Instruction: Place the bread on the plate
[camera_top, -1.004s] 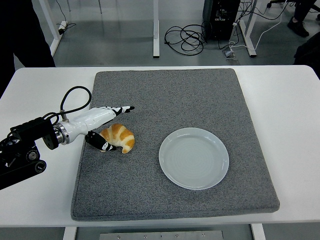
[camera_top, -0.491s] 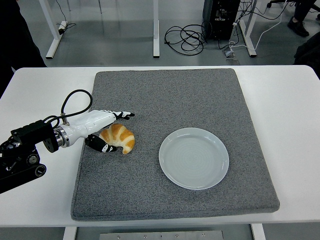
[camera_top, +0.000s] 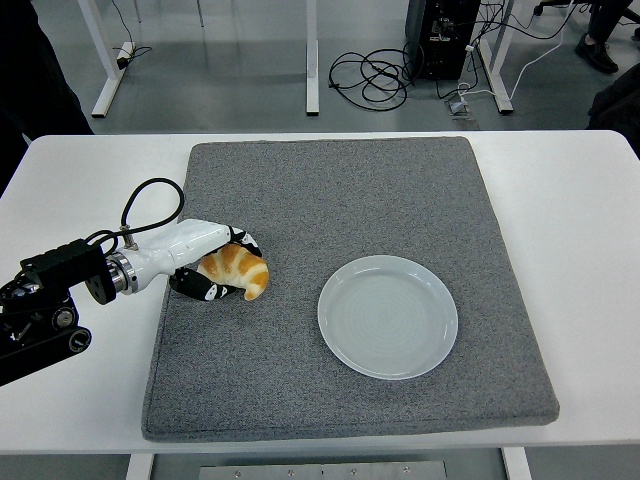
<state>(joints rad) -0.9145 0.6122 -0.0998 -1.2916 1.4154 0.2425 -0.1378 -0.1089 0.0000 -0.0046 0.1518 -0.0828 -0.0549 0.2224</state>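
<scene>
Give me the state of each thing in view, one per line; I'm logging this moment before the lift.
left hand: fingers curled around the bread, thumb under it.
bread: lying on the mat, gripped, not yet lifted.
plate: empty, flat on the mat, right of the bread.
grey mat: flat on the white table.

We see the scene under bright, even overhead light, with no harsh glare. The white bench (camera_top: 580, 250) reads almost washed out, while the textured grey felt mat (camera_top: 340, 190) keeps its grain sharply. The round pale-blue glazed plate (camera_top: 388, 316) carries a soft sheen and casts only a thin shadow. Focus holds crisp to the edges; straight lines bow slightly near the corners.
</scene>
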